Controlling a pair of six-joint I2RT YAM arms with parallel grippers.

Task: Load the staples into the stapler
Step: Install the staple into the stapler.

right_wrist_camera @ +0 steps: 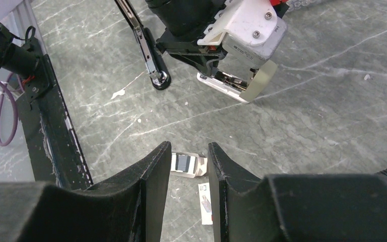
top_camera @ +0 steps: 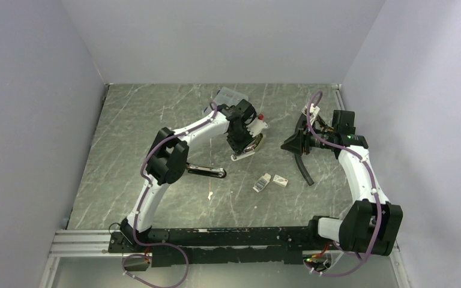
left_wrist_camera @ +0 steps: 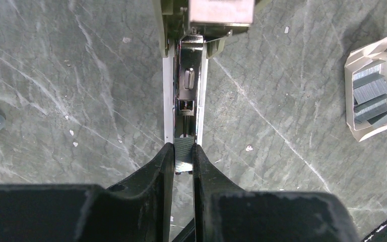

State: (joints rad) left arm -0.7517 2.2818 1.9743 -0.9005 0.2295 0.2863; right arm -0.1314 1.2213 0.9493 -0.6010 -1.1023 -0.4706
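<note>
The left gripper (left_wrist_camera: pixel 183 147) pinches a staple strip (left_wrist_camera: pixel 183 157) at centre frame, at the near end of the open stapler (left_wrist_camera: pixel 186 91). Insertion seems to be in hand. Next, the strip needs seating flat in the channel, then release. The right gripper (right_wrist_camera: pixel 189 151) hangs part open and empty above the tray (right_wrist_camera: pixel 197 165).

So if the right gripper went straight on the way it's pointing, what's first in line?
Likely the left gripper and the stapler it is working at, beyond the fingertips of the right gripper. Depth unclear.
</note>
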